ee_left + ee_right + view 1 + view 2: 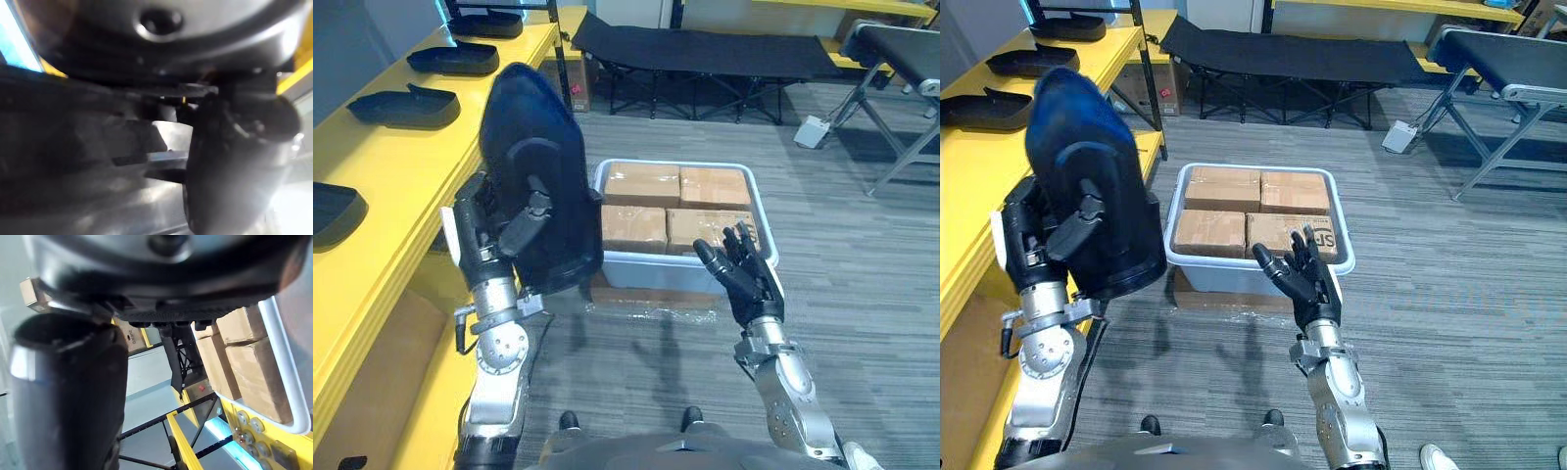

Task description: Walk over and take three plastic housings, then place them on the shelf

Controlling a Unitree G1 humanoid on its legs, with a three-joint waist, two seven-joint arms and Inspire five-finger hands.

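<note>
We see our left hand (504, 235) curled round a dark plastic housing (533, 127), right hand (746, 276) spread empty before the white bin (671, 164), print on one carton (705, 227) partly hidden

Yellow shelf (374, 162) w/ housings (406, 106) (black)

Nearest shelf housing (331, 211) cut off at the edge — held housing (533, 176) apparently hides the bin's (651, 271) corner.

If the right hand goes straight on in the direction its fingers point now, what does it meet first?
Most likely nothing nearby: the open right hand points its fingers nearly level, above the white bin of cardboard boxes and toward the far side of the room.
</note>
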